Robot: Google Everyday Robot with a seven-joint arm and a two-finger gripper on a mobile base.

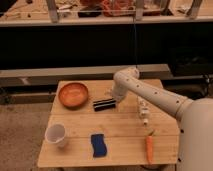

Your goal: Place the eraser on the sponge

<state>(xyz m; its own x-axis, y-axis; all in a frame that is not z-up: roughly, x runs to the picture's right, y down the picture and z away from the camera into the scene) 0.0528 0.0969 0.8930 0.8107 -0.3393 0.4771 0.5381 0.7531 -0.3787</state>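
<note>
Nearest us, the sponge (98,144) lies on the surface (125,131) with nothing on top. The eraser (104,104) lies flat well beyond the sponge, so carrying it over remains. Our gripper (114,98) is farther beyond the sponge, at the eraser; we cannot tell whether it grips.

White tool (112,98) by black striped eraser (104,104)

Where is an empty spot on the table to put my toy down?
The biggest bare patch of the table is in the middle, between the eraser and the sponge. There is also room between the sponge and the carrot. The back is crowded: the bowl, the eraser, the gripper right beside it, and the white bottle.
</note>
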